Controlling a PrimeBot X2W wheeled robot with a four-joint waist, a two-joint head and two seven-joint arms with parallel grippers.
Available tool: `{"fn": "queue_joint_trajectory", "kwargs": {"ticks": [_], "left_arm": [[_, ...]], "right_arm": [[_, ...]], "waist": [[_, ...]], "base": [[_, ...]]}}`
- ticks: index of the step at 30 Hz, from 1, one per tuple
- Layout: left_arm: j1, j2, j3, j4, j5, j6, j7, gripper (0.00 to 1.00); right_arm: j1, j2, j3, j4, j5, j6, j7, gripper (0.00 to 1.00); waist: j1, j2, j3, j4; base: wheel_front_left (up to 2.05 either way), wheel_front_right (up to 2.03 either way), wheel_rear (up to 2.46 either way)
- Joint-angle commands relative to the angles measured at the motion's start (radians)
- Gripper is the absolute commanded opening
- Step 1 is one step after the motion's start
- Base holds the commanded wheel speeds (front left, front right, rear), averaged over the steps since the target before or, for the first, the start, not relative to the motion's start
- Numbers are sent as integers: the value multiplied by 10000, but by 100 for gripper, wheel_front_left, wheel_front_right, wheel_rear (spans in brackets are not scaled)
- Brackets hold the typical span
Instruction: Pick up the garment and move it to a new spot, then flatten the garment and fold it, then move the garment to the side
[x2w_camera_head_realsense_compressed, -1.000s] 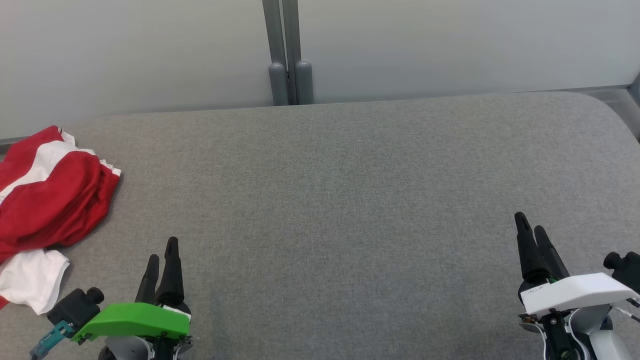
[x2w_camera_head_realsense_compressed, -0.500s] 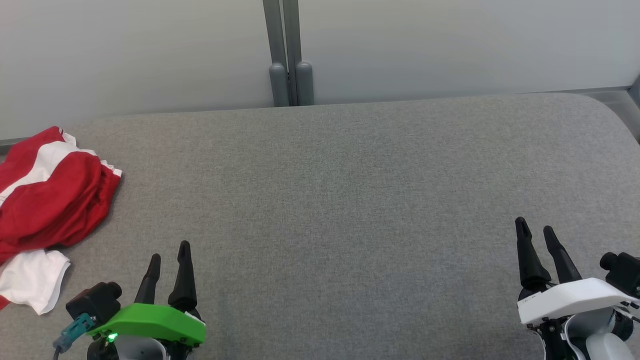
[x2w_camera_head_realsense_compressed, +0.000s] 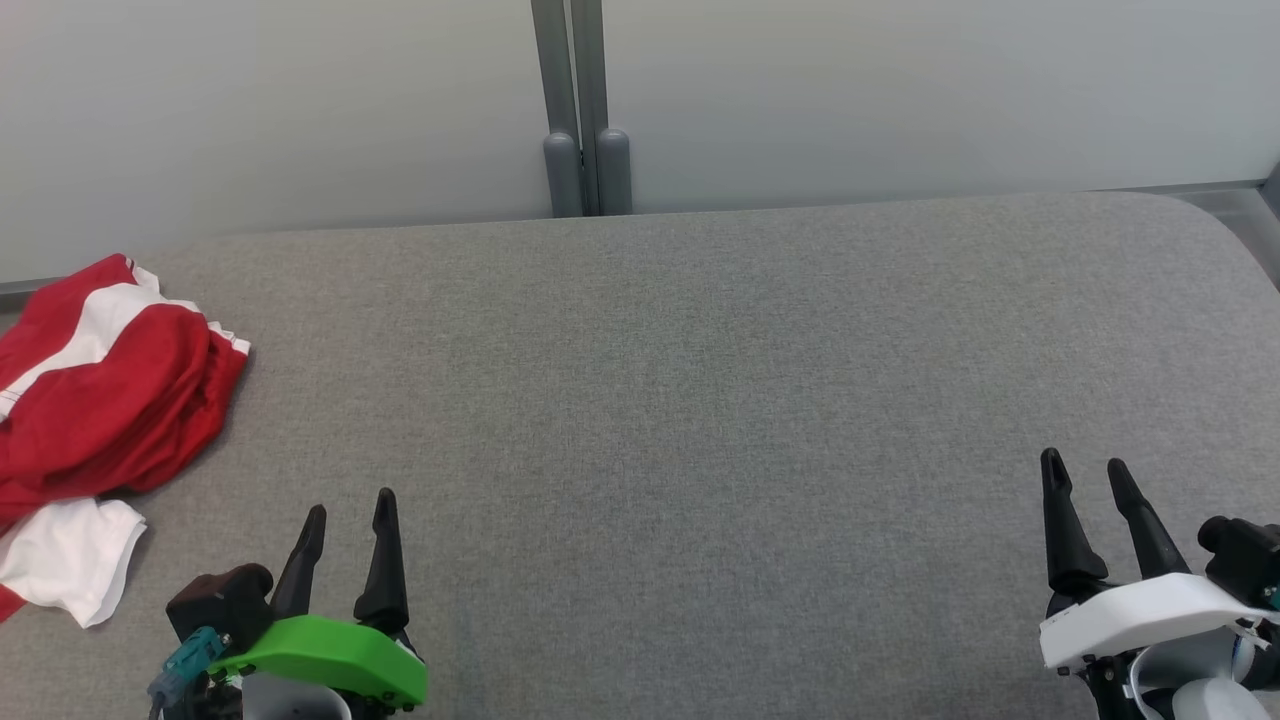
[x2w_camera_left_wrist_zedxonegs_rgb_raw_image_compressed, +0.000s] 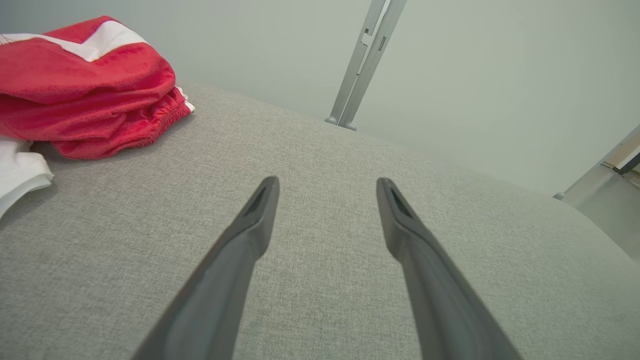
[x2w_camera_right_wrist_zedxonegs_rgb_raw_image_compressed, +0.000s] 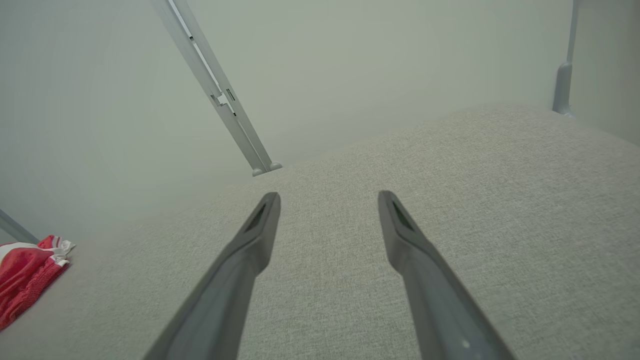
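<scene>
A crumpled red and white garment (x2w_camera_head_realsense_compressed: 95, 400) lies at the far left edge of the grey padded table (x2w_camera_head_realsense_compressed: 700, 400). It also shows at the upper left of the left wrist view as a garment (x2w_camera_left_wrist_zedxonegs_rgb_raw_image_compressed: 85, 90) and as a small red heap, the garment (x2w_camera_right_wrist_zedxonegs_rgb_raw_image_compressed: 25, 272), far left in the right wrist view. My left gripper (x2w_camera_head_realsense_compressed: 350, 510) stands open near the front left, right of the garment and apart from it, nothing between its fingers. My right gripper (x2w_camera_head_realsense_compressed: 1085, 470) stands open at the front right, far from the garment. Both wrist views show parted fingers over bare fabric.
A pale wall runs behind the table, with a grey double post (x2w_camera_head_realsense_compressed: 580, 110) at its middle. The table's right corner is rounded, with a grey frame (x2w_camera_head_realsense_compressed: 1255, 210) beyond it. The garment hangs partly past the left border of the head view.
Both grippers stayed open and drew back toward the front edge. The head view shifted slightly; the garment has not moved.
</scene>
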Motion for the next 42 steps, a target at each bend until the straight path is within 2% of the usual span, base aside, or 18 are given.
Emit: {"fn": "queue_joint_trajectory", "kwargs": {"ticks": [1,15,36,42], "left_arm": [[-6,127,-40,-113,264,55,-93,100],[3,209,109,-41,1430,267,-439,100],[76,155,327,323,3207,123,-882,100],[108,74,511,444,3464,-55,-991,100]], "right_arm": [[17,-48,-58,-73,-329,4,-103,100],[85,93,-166,-20,-1698,4,-447,100],[199,50,-293,10,-3505,5,-897,100],[286,73,-229,59,-3915,5,-1005,100]], "waist": [[0,0,-8,1],[0,0,36,-137],[0,0,105,-260],[0,0,112,-260]], "base": [[0,0,0],[0,0,0],[0,0,0],[0,0,0]]}}
